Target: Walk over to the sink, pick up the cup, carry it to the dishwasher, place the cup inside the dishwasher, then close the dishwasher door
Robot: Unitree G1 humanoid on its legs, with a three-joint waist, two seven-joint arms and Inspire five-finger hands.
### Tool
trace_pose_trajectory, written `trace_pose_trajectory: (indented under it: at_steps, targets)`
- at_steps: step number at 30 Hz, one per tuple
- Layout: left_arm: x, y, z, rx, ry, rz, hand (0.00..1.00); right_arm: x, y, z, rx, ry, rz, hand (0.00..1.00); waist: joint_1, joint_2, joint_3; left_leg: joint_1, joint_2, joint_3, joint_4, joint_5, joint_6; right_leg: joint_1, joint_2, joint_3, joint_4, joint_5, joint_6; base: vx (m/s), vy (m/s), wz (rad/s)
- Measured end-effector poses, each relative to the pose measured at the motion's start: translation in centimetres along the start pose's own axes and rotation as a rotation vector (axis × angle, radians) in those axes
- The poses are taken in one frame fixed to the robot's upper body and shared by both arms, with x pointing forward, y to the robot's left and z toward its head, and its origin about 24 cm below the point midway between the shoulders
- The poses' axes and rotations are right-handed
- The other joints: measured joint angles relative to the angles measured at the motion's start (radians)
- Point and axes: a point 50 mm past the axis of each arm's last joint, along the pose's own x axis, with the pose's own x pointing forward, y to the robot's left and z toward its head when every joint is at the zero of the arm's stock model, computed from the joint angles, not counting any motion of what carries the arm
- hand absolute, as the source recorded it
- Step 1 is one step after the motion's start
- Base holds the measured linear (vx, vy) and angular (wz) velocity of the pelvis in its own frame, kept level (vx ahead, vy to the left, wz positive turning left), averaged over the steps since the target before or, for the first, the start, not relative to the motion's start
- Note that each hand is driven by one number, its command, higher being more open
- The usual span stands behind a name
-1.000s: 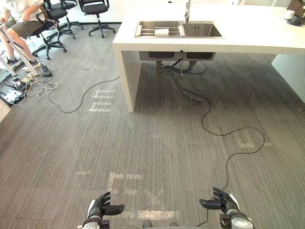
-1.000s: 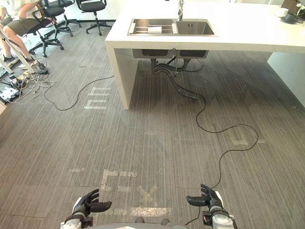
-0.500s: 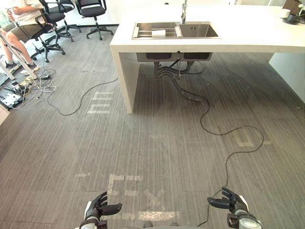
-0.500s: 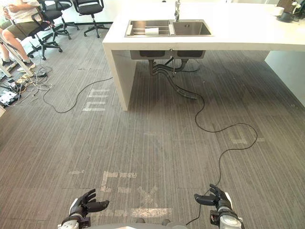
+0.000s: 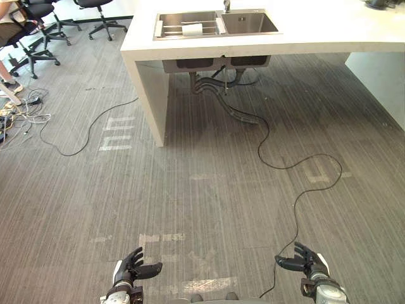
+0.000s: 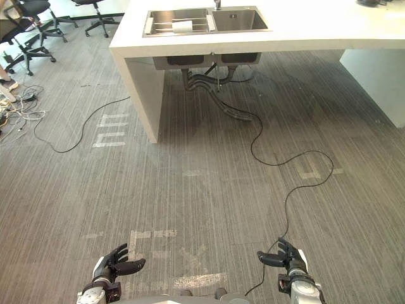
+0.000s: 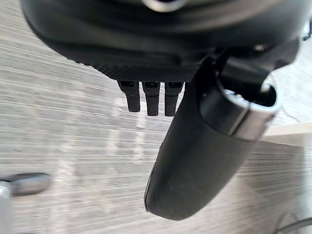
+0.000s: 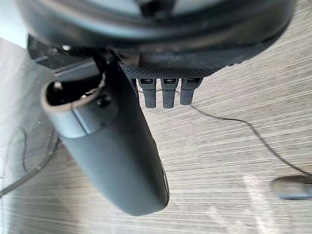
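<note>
1. Dark and held low at the near edge, the left hand (image 5: 134, 268) has its fingers straight and a little spread, with the thumb standing apart. It holds nothing.
2. On the other side, the right hand (image 5: 305, 265) has the same posture: fingers relaxed and apart, and empty. In each wrist view the fingers point straight out over the floor.
3. Under both hands lies the grey striped carpet floor (image 5: 209, 190). Pale worn tape marks (image 5: 163, 239) sit on it between the hands and a little ahead of them.
4. Further on, at the left, a second group of pale stripe marks (image 5: 118, 133) lies on the floor near the foot of the desk.
5. Just beyond them stands the white desk with a thick slab top (image 5: 329, 31). Its left leg panel rests on the floor.
6. Set into the desk top is the rectangular steel sink with two basins (image 5: 250, 22). A metal tap (image 5: 226, 6) rises at its far edge, and grey pipes with dark hoses (image 5: 215, 85) hang below it.
7. The small white cup (image 5: 192, 29) rests on a metal wire rack (image 5: 169, 27) across the left basin, and it seems to lie on its side. It is well apart from both hands.
8. Farthest, at the left, black wheeled office chairs (image 5: 38, 11) stand on the floor.
</note>
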Motion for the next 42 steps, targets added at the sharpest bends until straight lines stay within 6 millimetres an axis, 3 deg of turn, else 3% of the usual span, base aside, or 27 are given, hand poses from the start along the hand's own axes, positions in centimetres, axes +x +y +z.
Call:
trace_pose_trajectory:
  at_steps: [3, 5, 6, 10, 11, 12, 13, 14, 15, 16, 17, 18, 20, 23, 25, 26, 27, 28, 29, 30, 31, 34, 35, 36, 38, 40, 42]
  targets:
    - [0.1, -0.9, 1.8, 0.001, -0.081, -0.033, 0.90, 0.0, 0.2, 0.2, 0.006, -0.009, -0.002, 0.90, 0.003, 0.016, 0.008, -0.010, -0.002, -0.003, 0.074, -0.073, 0.020, -0.144, -0.001, -0.012, 0.351, -0.120, 0.067, 0.10, 0.035, -0.01]
    - [0.2, -1.1, 2.7, -0.007, -0.121, -0.043, 0.90, -0.1, 0.9, 0.0, 0.017, -0.006, 0.013, 0.90, 0.000, 0.011, 0.017, 0.010, -0.012, -0.018, 0.092, -0.109, 0.032, -0.269, -0.016, -0.041, 0.634, -0.138, 0.076, 0.18, 0.047, 0.18]
    - [0.2, -1.4, 2.8, -0.018, -0.122, -0.050, 0.90, -0.3, 1.1, -0.3, 0.020, -0.002, 0.017, 0.90, -0.004, 0.008, 0.023, 0.031, -0.020, -0.030, 0.104, -0.134, 0.034, -0.318, -0.038, -0.068, 0.731, -0.160, 0.055, 0.21, 0.020, 0.25]
    - [0.6, -2.0, 3.9, -0.026, -0.149, -0.048, 0.90, -0.2, 1.1, -0.2, 0.016, -0.001, 0.019, 0.90, -0.016, 0.022, 0.065, 0.113, 0.015, -0.083, 0.070, -0.165, 0.025, -0.447, -0.053, -0.161, 0.646, -0.185, 0.040, 0.36, -0.047, 0.40]
    - [0.9, -2.2, 4.5, -0.033, -0.163, -0.046, 0.90, -0.1, 1.0, 0.1, 0.013, -0.006, 0.017, 0.90, -0.023, 0.042, 0.076, 0.133, 0.054, -0.108, 0.049, -0.168, 0.008, -0.493, -0.038, -0.194, 0.545, -0.156, 0.029, 0.36, -0.126, 0.65]
    - [1.1, -2.1, 4.9, -0.041, -0.172, -0.041, 0.90, -0.1, 1.0, 0.2, 0.012, -0.007, 0.018, 0.90, -0.029, 0.037, 0.077, 0.144, 0.064, -0.126, 0.042, -0.168, -0.010, -0.506, -0.035, -0.199, 0.428, -0.083, 0.029, 0.61, -0.214, 0.81]
    - [1.2, -1.9, 5.1, -0.036, -0.173, -0.032, 0.90, -0.2, 0.8, -0.1, 0.008, -0.001, 0.013, 0.90, -0.034, 0.014, 0.070, 0.171, 0.066, -0.148, 0.046, -0.188, -0.053, -0.501, -0.050, -0.201, 0.331, 0.103, -0.014, 0.70, -0.258, 0.70]
    - [1.3, -2.2, 4.8, -0.043, -0.154, -0.034, 0.90, -0.1, 0.3, -0.1, 0.003, 0.004, -0.002, 0.90, -0.034, 0.026, 0.065, 0.180, 0.086, -0.166, 0.086, -0.203, -0.077, -0.493, -0.044, -0.223, 0.373, 0.099, -0.085, 0.72, -0.278, 0.52]
    - [1.3, -2.4, 4.8, -0.047, -0.152, -0.036, 0.90, 0.0, 0.4, 0.1, 0.003, 0.003, -0.007, 0.90, -0.035, 0.032, 0.066, 0.151, 0.110, -0.170, 0.173, -0.190, -0.099, -0.466, -0.031, -0.238, 0.370, 0.068, -0.095, 0.61, -0.278, 0.35]
    - [1.3, -2.7, 4.7, -0.056, -0.148, -0.043, 0.90, 0.1, 0.5, 0.4, 0.007, -0.007, -0.005, 0.90, -0.034, 0.030, 0.071, 0.075, 0.122, -0.169, 0.379, -0.124, -0.118, -0.404, -0.012, -0.256, 0.344, 0.040, -0.131, 0.48, -0.229, 0.30]
    - [1.3, -3.0, 4.7, -0.066, -0.146, -0.047, 0.90, 0.1, 0.6, 0.4, 0.011, -0.007, -0.003, 0.90, -0.031, 0.029, 0.072, 0.028, 0.129, -0.168, 0.509, -0.057, -0.111, -0.359, -0.002, -0.264, 0.317, 0.029, -0.148, 0.72, -0.323, 0.21]
    - [0.9, -3.4, 4.1, -0.103, -0.140, -0.051, 0.90, -0.1, 1.1, 0.2, 0.021, -0.012, 0.008, 0.90, -0.013, 0.024, 0.077, -0.075, 0.174, -0.147, 0.802, 0.038, -0.113, -0.222, 0.038, -0.262, 0.231, 0.018, -0.168, 0.61, -0.243, -0.04]
    - [0.8, -3.5, 4.0, -0.107, -0.138, -0.054, 0.90, 0.0, 2.2, 0.5, 0.059, -0.026, 0.029, 0.90, 0.012, 0.002, 0.090, -0.159, 0.221, -0.089, 0.961, 0.025, -0.099, -0.100, 0.062, -0.239, 0.160, 0.010, -0.181, 0.55, -0.205, -0.20]
    - [0.6, -4.7, 5.1, -0.135, -0.186, -0.087, 0.90, 0.0, 3.3, 1.6, 0.093, -0.080, 0.052, 0.90, 0.048, -0.024, 0.102, -0.364, 0.226, -0.012, 0.931, -0.025, -0.088, 0.043, 0.064, -0.208, 0.033, 0.004, -0.191, 0.46, -0.133, -0.18]
    - [0.2, -5.4, 6.1, -0.132, -0.235, -0.119, 0.90, 0.4, 3.7, 1.9, 0.096, -0.071, 0.057, 0.90, 0.073, -0.030, 0.107, -0.441, 0.142, -0.006, 0.634, -0.038, -0.097, 0.121, 0.047, -0.175, -0.033, -0.009, -0.207, 0.53, 0.007, -0.34]
    - [0.1, -5.5, 6.4, -0.137, -0.252, -0.121, 0.90, 0.4, 3.7, 1.8, 0.099, -0.063, 0.054, 0.90, 0.078, -0.031, 0.109, -0.436, 0.115, -0.011, 0.507, -0.026, -0.098, 0.143, 0.041, -0.168, -0.051, -0.012, -0.203, 0.47, 0.080, -0.37]
    - [-0.2, -5.6, 7.4, -0.150, -0.296, -0.120, 0.90, 0.4, 3.6, 1.7, 0.105, -0.060, 0.047, 0.90, 0.085, -0.028, 0.107, -0.425, 0.075, -0.025, 0.271, 0.044, -0.097, 0.176, 0.034, -0.151, -0.078, -0.031, -0.178, 0.49, 0.119, -0.41]
    - [-0.5, -5.6, 8.7, -0.163, -0.352, -0.116, 0.90, 0.4, 3.5, 1.6, 0.105, -0.056, 0.039, 0.90, 0.091, -0.013, 0.105, -0.421, 0.055, -0.044, 0.133, 0.163, -0.065, 0.199, 0.039, -0.133, -0.086, -0.061, -0.136, 0.50, 0.144, -0.47]
    - [-0.7, -5.5, 9.2, -0.167, -0.378, -0.114, 0.90, 0.3, 3.6, 1.4, 0.106, -0.049, 0.038, 0.90, 0.098, -0.012, 0.103, -0.410, 0.048, -0.059, 0.132, 0.227, -0.045, 0.211, 0.036, -0.119, -0.080, -0.078, -0.121, 0.53, 0.177, -0.39]
    - [-1.2, -5.3, 11.0, -0.169, -0.454, -0.116, 0.90, 0.2, 4.0, 1.1, 0.111, -0.038, 0.044, 0.90, 0.098, -0.046, 0.101, -0.407, 0.014, -0.047, 0.157, 0.229, -0.006, 0.214, -0.004, -0.105, -0.043, -0.127, -0.072, 0.44, 0.142, -0.19]
    - [-1.7, -5.5, 12.0, -0.176, -0.498, -0.126, 0.90, 0.2, 3.9, 1.1, 0.111, -0.037, 0.042, 0.90, 0.091, -0.056, 0.102, -0.408, -0.002, -0.042, 0.170, 0.207, 0.006, 0.201, -0.022, -0.103, -0.003, -0.148, -0.051, 0.55, 0.164, 0.00]
    - [-4.3, -7.2, 15.5, -0.167, -0.682, -0.233, 0.90, -0.1, 3.6, -0.3, 0.110, 0.007, 0.026, 0.90, 0.091, -0.056, 0.102, -0.329, -0.030, -0.022, 0.212, 0.103, 0.034, 0.078, -0.064, -0.081, 0.416, -0.144, 0.065, 0.53, 0.167, -0.07]
    - [-5.2, -7.9, 16.7, -0.149, -0.743, -0.277, 0.90, -0.4, 4.0, -1.0, 0.108, 0.026, 0.037, 0.90, 0.077, -0.057, 0.102, -0.268, -0.038, -0.034, 0.211, 0.068, 0.043, 0.000, -0.082, -0.077, 0.652, -0.059, 0.194, 0.61, 0.139, 0.21]
    - [-6.0, -8.6, 17.8, -0.126, -0.800, -0.318, 0.90, -0.6, 4.4, -1.5, 0.089, 0.040, 0.053, 0.90, 0.063, -0.059, 0.101, -0.209, -0.050, -0.051, 0.209, 0.053, 0.048, -0.072, -0.106, -0.086, 0.839, -0.067, 0.178, 0.52, 0.106, 0.31]
    - [-7.5, -9.7, 19.3, -0.122, -0.883, -0.373, 0.90, -0.8, 5.1, -1.6, 0.056, 0.038, 0.087, 0.90, 0.048, -0.057, 0.100, -0.116, -0.052, -0.063, 0.178, 0.031, 0.057, -0.163, -0.145, -0.129, 0.946, -0.099, 0.119, 0.49, 0.058, 0.18]
    - [-9.4, -10.7, 21.2, -0.122, -1.001, -0.423, 0.90, -1.1, 6.1, -1.5, 0.059, 0.022, 0.121, 0.90, 0.044, -0.056, 0.099, -0.025, -0.035, -0.081, 0.124, 0.006, 0.052, -0.268, -0.152, -0.159, 0.888, -0.144, 0.044, 0.50, -0.011, 0.11]
    - [-11.3, -11.0, 22.6, -0.145, -1.108, -0.446, 0.90, -1.2, 7.0, -1.5, 0.038, 0.021, 0.154, 0.90, 0.030, -0.056, 0.099, 0.042, -0.005, -0.097, 0.087, -0.013, 0.040, -0.341, -0.133, -0.189, 0.702, -0.156, 0.028, 0.52, -0.124, 0.18]
